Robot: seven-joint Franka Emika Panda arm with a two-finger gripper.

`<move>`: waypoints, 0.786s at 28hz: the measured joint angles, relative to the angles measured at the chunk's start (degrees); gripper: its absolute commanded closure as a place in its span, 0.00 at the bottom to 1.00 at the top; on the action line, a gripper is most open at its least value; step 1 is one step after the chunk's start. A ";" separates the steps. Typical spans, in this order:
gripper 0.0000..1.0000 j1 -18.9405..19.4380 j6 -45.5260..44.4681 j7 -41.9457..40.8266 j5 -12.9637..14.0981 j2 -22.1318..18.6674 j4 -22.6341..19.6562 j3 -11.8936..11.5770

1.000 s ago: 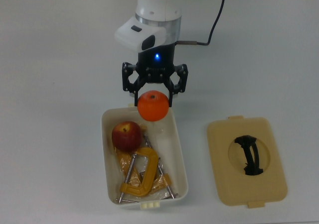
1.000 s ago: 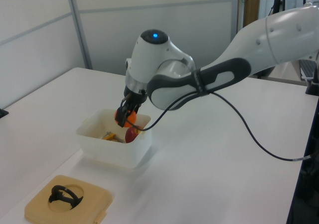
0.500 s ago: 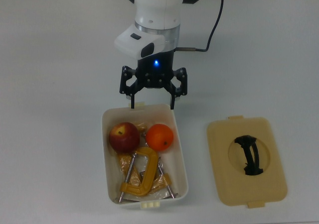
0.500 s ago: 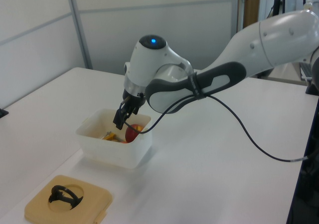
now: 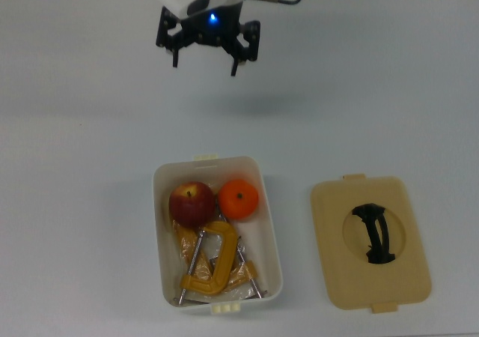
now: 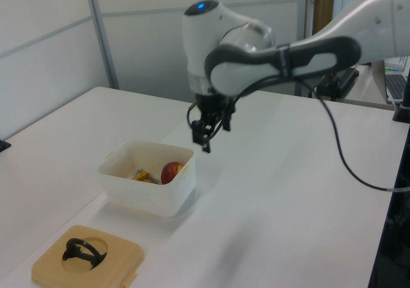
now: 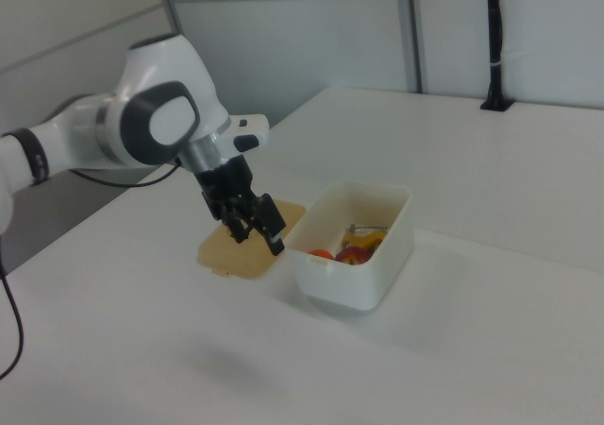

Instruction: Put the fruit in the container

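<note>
Viewing from the top view, the gripper (image 5: 206, 55) was seen spread and empty, well clear of the container (image 5: 271, 236); the apple (image 5: 191, 203) and orange (image 5: 239, 198) lay inside, touching. From the left view, only the apple (image 6: 171, 171) was visible. Both fruits were judged firm, smooth and roll-prone, best pinched across the widest girth

Top view: looks straight down on the white table (image 5: 75, 202), with the container (image 5: 271, 232) low in the frame, the lid (image 5: 329, 277) at lower right and the gripper (image 5: 203, 60) at the upper edge. Left view: oblique, from table-corner height, lid (image 6: 122, 256) nearest at lower left, container (image 6: 147, 195) mid-left, arm (image 6: 307, 51) entering from upper right. Right view: oblique from the opposite side, arm (image 7: 75, 132) at left, container (image 7: 368, 274) at centre. All three views share container, lid and gripper.
</note>
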 measured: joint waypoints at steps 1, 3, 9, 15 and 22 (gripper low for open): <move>0.00 -0.33 -1.42 0.00 0.11 -0.87 -0.01 0.00; 0.00 -1.03 -4.18 0.00 0.24 -2.59 -0.08 -0.01; 0.00 -2.59 -10.67 -0.01 0.93 -6.68 -0.57 -0.01; 0.00 -2.89 -11.00 -0.01 2.12 -7.20 -0.86 -0.02; 0.00 -4.09 -11.00 -1.87 3.99 -7.21 -0.87 -0.53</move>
